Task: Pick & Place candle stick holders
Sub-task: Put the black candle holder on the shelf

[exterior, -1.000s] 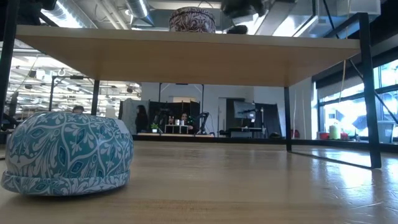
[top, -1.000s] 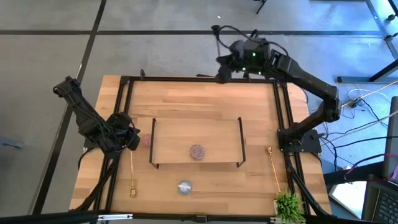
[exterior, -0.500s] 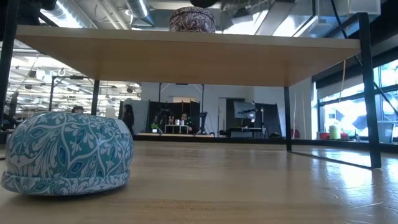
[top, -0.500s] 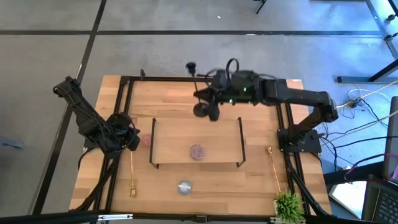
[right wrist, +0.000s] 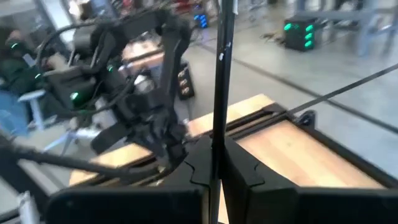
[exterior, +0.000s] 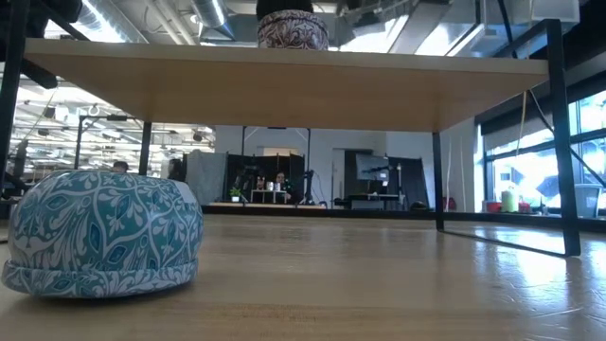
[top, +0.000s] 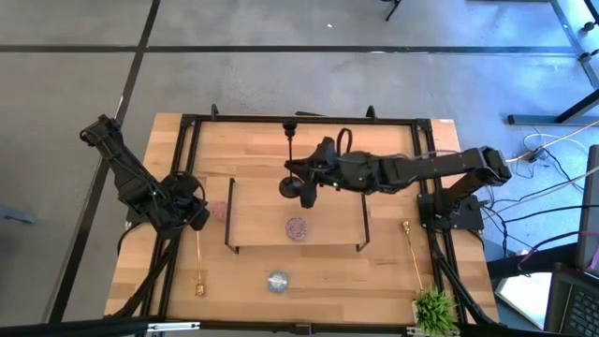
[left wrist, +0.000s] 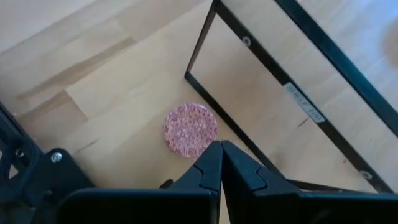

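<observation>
My right gripper [top: 314, 175] is clamped on the black holder [top: 292, 159], carrying it tilted over the board's [top: 328, 211] back edge. Next it needs standing upright and lowering foot-first onto the board. My left gripper [left wrist: 221, 163] waits closed near the pink round [left wrist: 190, 130].

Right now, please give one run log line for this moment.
right gripper: shut on black holder, above board | left gripper: shut, waiting by pink round

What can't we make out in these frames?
- Black candle stick holder: high view, whether its foot touches the wooden board can't be told from straight above.
- Same holder, right wrist view: foot hidden below the right gripper.
- Low view: right gripper out of frame.
</observation>
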Robot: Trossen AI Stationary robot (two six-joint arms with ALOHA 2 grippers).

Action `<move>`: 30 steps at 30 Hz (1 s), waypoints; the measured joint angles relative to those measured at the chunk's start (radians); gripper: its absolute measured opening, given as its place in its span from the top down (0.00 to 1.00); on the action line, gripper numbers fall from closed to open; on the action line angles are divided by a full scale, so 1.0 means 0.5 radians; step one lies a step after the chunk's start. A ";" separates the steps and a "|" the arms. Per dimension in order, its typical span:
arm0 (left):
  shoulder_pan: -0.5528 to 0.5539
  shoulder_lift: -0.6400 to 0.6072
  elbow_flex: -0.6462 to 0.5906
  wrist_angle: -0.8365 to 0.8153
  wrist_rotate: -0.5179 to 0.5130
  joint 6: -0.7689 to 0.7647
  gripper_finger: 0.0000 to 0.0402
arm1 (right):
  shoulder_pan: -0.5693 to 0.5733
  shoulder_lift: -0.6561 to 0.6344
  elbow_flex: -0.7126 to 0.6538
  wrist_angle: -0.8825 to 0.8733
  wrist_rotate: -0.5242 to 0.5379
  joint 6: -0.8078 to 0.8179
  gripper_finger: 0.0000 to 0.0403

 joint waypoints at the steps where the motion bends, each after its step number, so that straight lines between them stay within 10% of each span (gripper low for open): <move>1: 0.000 0.000 0.000 0.000 0.008 0.001 1.00 | 0.025 -0.003 -0.013 0.036 0.042 0.002 0.96; 11: 0.001 0.000 0.000 0.000 -0.016 -0.139 1.00 | 0.239 -0.004 -0.143 0.072 0.461 -0.111 0.96; 30: 0.001 0.000 0.000 0.053 -0.078 -0.292 1.00 | 0.279 0.025 -0.524 0.494 0.395 0.052 0.96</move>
